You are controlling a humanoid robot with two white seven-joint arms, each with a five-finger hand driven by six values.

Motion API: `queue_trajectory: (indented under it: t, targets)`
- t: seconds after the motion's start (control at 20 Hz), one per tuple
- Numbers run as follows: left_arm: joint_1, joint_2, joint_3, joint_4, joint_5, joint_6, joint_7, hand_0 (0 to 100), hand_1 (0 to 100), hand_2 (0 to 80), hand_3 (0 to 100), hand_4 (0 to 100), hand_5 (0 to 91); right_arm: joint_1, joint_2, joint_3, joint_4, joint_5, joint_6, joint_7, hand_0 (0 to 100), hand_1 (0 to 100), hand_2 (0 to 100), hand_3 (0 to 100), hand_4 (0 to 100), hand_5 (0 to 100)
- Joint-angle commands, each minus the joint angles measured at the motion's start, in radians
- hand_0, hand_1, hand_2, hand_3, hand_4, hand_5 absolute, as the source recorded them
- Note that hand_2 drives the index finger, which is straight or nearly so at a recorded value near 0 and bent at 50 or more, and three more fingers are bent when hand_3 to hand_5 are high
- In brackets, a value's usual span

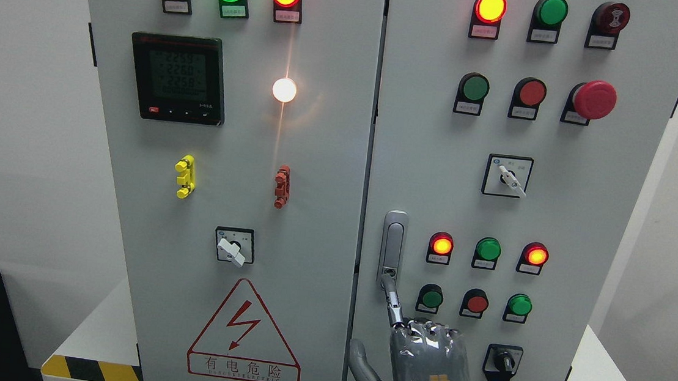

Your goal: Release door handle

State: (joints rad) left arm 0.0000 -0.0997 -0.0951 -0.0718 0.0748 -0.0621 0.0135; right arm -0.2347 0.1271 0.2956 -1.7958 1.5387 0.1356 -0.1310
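The silver door handle (393, 247) stands upright on the left edge of the cabinet's right door (606, 226). My right hand (427, 370) comes up from the bottom edge just below it, its back towards the camera. Its index finger (392, 305) is stretched up, and the tip touches the handle's lower end by the keyhole. The other fingers are curled down at the knuckles and the thumb (363, 367) sticks out to the left. Nothing is grasped. The handle lies flat against the door, and the door is closed. My left arm does not show.
The right door carries lit lamps, push buttons, a red emergency stop (593, 100) and two rotary switches (508, 176) (503, 364). The left door (311, 225) has a meter (178, 78), a switch (234, 246) and a warning triangle (245, 333). Hazard-striped white base ledges sit at both lower corners.
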Motion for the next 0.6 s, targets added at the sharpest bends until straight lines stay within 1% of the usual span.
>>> queue_trajectory:
  t: [0.0, 0.15, 0.55]
  targets:
    - [0.017, 0.000, 0.000, 0.001, -0.001, -0.001, 0.000, 12, 56, 0.0, 0, 0, 0.0, -0.018, 0.000, -0.003, 0.033, 0.000, 0.001, 0.002, 41, 26, 3, 100, 98, 100]
    - [0.017, 0.000, 0.000, 0.000, -0.001, -0.001, 0.000, 12, 56, 0.0, 0, 0, 0.0, -0.021, 0.000, -0.003, 0.041, 0.000, 0.015, 0.002, 41, 26, 3, 100, 98, 100]
    - [0.017, 0.000, 0.000, 0.000, 0.000, -0.001, 0.000, 12, 56, 0.0, 0, 0, 0.0, -0.023, 0.000, -0.004, 0.050, 0.000, 0.016, 0.002, 41, 26, 4, 100, 98, 100]
